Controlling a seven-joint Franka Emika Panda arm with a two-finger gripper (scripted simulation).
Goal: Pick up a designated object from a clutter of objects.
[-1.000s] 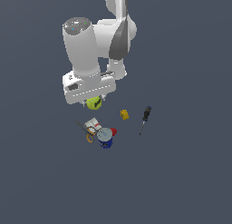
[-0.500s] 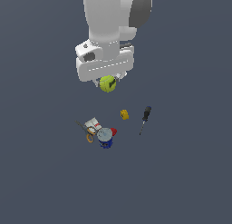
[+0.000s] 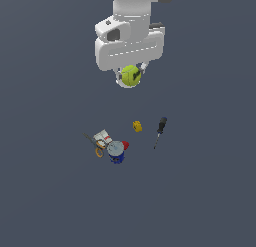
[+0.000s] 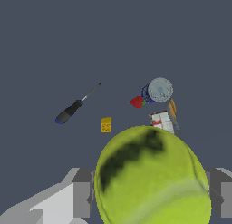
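- The gripper (image 3: pixel 131 77) hangs high above the floor with its white wrist block pointing straight down, and its two fingers (image 4: pixel 81 193) are clamped on either side of the yellow-green ball (image 3: pixel 131 75).
- That ball fills the near part of the wrist view, a dark curved mark across its upper face (it looks like a tennis ball), held clear of everything below.
- Down on the grey floor, well apart from the ball, the rest of the clutter lies scattered.
- The small yellow block (image 3: pixel 137 125) sits alone, with the black-handled screwdriver (image 3: pixel 159 131) just beside it toward the exterior view's right, its thin shaft pointing away from the arm.
- Toward the exterior view's left is a tight huddle: the blue can (image 3: pixel 115 151) with its grey top, a red piece (image 3: pixel 125 145) touching its side, and the white box (image 3: pixel 103 138) next to it.
- The orange-handled scissors (image 3: pixel 98 148) lie against the white box, partly in front of it in the exterior view.
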